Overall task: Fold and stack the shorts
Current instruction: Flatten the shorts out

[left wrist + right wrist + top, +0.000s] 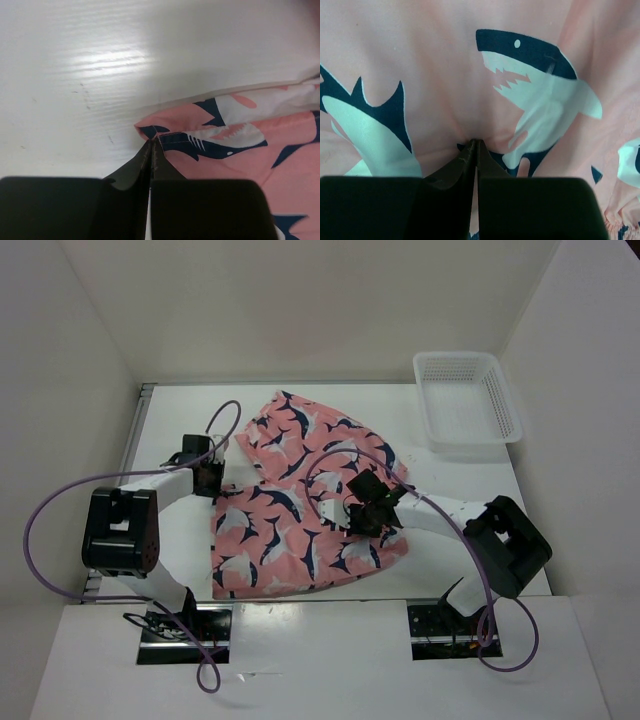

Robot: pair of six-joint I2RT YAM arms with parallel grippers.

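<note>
Top external view: the shorts [290,510] lie spread on the white table [180,420] between the two arms. The left gripper [213,480] sits at the fabric's left edge, and the cloth extends away from its fingers toward the right arm. The right gripper [372,512] is down on the fabric, with printed cloth on every side of its fingers. A white mesh basket [465,400] stands well beyond the right fingers, apart from the shorts.

Left wrist view: the fingers [142,160] are pressed together, and their tips close on the hem corner of the shorts. Bare table lies ahead and to one side of the tips.

Right wrist view: the fingers [460,160] are pressed together, pinching a small pucker of fabric at their tips. Creases radiate from that point.
</note>
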